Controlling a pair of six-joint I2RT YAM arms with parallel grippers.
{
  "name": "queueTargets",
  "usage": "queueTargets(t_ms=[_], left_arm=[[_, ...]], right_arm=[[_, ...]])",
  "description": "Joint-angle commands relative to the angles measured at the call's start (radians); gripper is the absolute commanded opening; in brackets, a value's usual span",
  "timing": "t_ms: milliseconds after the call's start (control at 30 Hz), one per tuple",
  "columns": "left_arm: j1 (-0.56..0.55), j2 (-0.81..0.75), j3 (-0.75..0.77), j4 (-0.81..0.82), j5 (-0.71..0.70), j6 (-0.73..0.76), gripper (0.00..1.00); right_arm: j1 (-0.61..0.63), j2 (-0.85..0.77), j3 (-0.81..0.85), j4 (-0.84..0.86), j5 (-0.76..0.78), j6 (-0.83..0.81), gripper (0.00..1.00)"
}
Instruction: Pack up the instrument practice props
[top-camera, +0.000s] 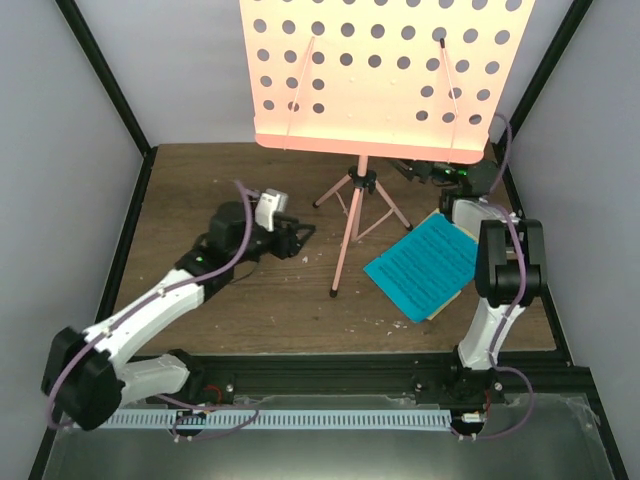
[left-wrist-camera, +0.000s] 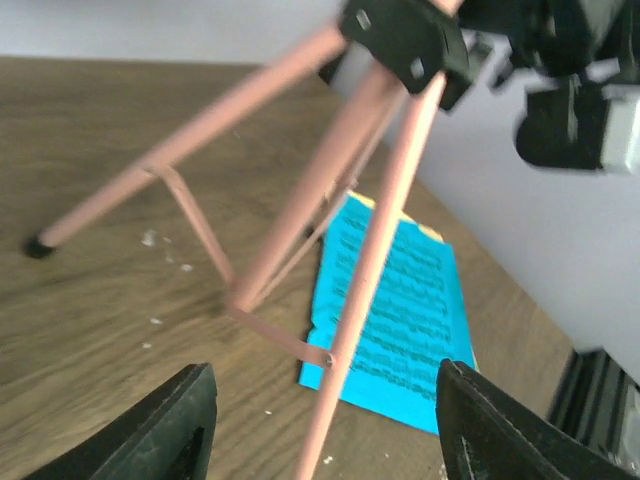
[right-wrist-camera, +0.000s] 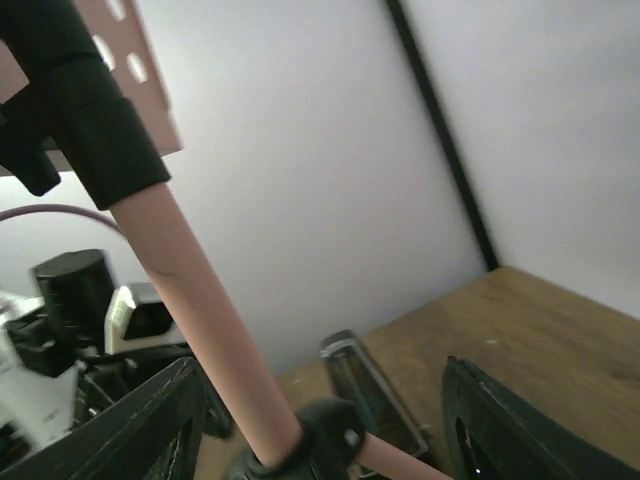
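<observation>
Salmon-pink music stand (top-camera: 375, 70) stands upright mid-table (top-camera: 250, 300), perforated desk at the top of the overhead view, thin pole running down to a black hub (top-camera: 366, 181) with the tripod legs (top-camera: 342, 262) splayed on the wood. Blue sheet-music page (top-camera: 425, 262) lies flat on the table just right of the legs, a yellow page (top-camera: 453, 292) under it showing only along its right edge. Left hand (top-camera: 300, 238) is high over the table just left of the tripod and pointing at it. Its wrist view shows both fingers (left-wrist-camera: 180, 425) apart, with a pink leg and brace rod in the gap ahead, not touching either one. Right hand (top-camera: 415, 170) reaches in from the far right, next to the hub and under the desk edge. Right wrist view: fingers (right-wrist-camera: 150, 425) spread wide, the stand pole (right-wrist-camera: 200, 290) and hub collar between them, no contact visible. Dark object with a pale rim (right-wrist-camera: 365, 385) sits on the table beyond the pole, cannot tell what it is. White crumbs scattered on the wood near the legs (left-wrist-camera: 150, 238).
</observation>
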Motion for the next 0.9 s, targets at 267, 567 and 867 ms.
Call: queueTargets(t_ms=[267, 567, 867], left_arm=[[-0.119, 0.334, 0.124, 0.255, 0.149, 0.001, 0.58], [-0.123, 0.45, 0.186, 0.257, 0.125, 0.013, 0.54], [-0.125, 0.484, 0.208, 0.227, 0.08, 0.037, 0.47]], right_arm=[[0.133, 0.149, 0.315, 0.254, -0.175, 0.269, 0.58], [0.143, 0.165, 0.371, 0.313, -0.201, 0.349, 0.56], [0.159, 0.161, 0.424, 0.401, -0.204, 0.441, 0.59]])
